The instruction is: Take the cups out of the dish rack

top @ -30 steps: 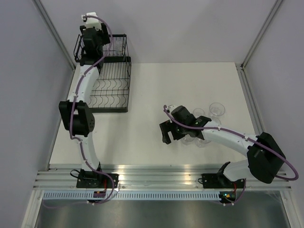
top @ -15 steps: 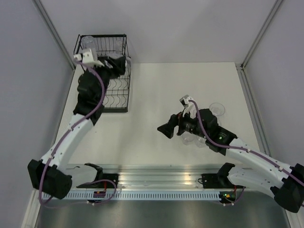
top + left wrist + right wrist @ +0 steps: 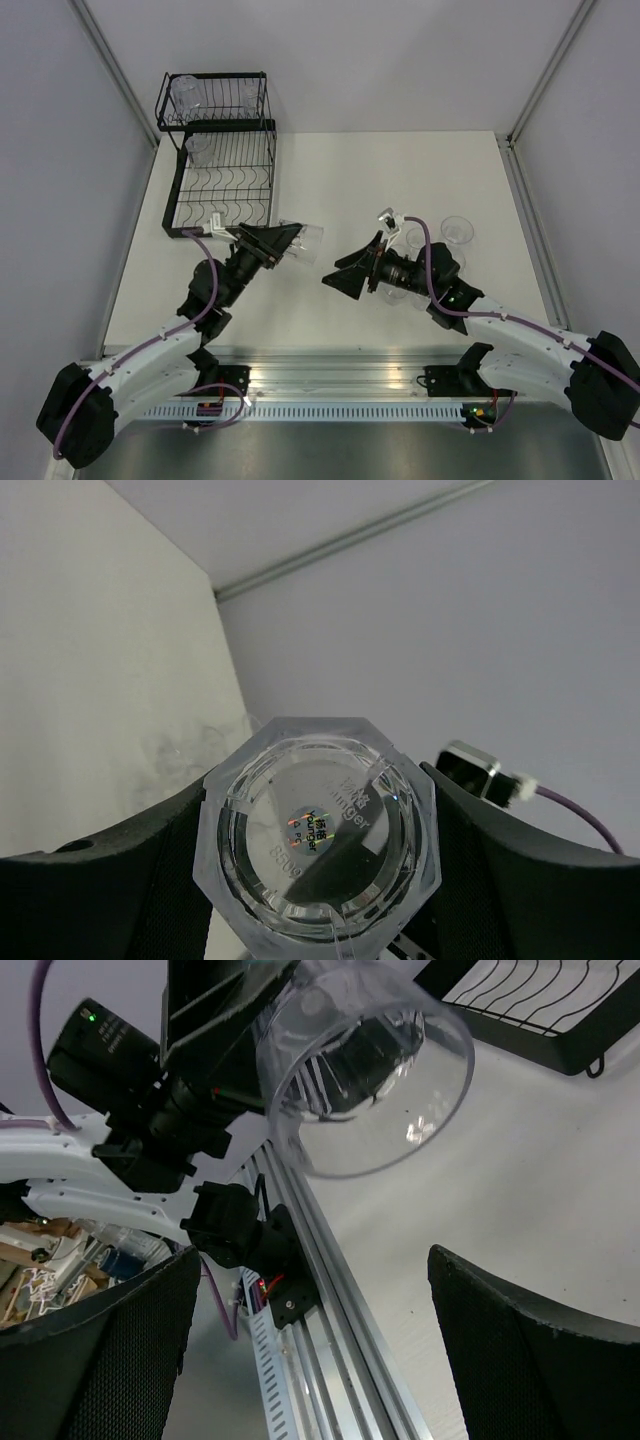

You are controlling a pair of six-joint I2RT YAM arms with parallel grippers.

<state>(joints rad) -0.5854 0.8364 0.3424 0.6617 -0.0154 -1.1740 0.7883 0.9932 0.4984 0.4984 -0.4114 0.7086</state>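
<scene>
Left end effector point(image 3: 288, 240) partly closed on a cup point(image 3: 306, 240), held level over desk point(image 3: 350, 190), mouth facing right end effector point(image 3: 343, 275), which gapes wide and empty: probably a handover. More cups point(image 3: 186, 95) sit in dish rack point(image 3: 221, 124).

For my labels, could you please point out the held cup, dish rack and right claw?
held cup point(image 3: 308, 238), top view: side wall.
dish rack point(image 3: 225, 190), top view: lower wires.
right claw point(image 3: 312, 1260), right wrist view: between fingertips.
</scene>
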